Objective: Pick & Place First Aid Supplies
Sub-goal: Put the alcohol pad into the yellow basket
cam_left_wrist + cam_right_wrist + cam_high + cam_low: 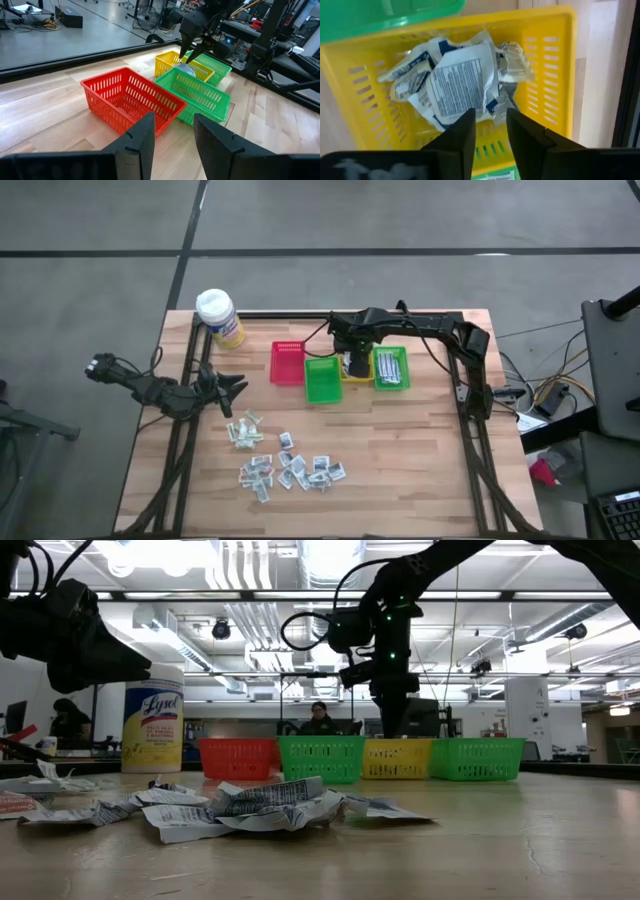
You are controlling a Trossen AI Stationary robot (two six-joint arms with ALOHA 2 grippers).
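Loose pile of first aid packets (285,463) lay on the worktop (420,470) near its front edge, roughly twenty, exact count unclear because of overlaps; white crinkly wrappers and striped strips mixed, spread in two clumps. Seen from the low view as crumpled flat packets (250,805) in the foreground. More packets sat inside the yellow bin (545,75): several white printed sachets (460,80) heaped together, number not countable. A few long strips lay in the right green bin (390,368).

Four bins in a row at the back of the worktop: one red bin (287,362), one yellow, two green; left green bin (322,379) just beside the red. Red bin looked empty in the left wrist view (127,97).

Right hand (356,365) hovered directly over the yellow bin, fingers (462,132) narrowly parted, gripping nothing, packets lying just beyond the tips. Left hand (232,388) hung at the left side of the worktop, above and left of the pile, fingers (145,135) moderately apart, empty, pointed toward the bins.

One yellow wipes canister (220,317) with white cap stood at the back left corner. One person (320,718) seated in the room behind the bins.
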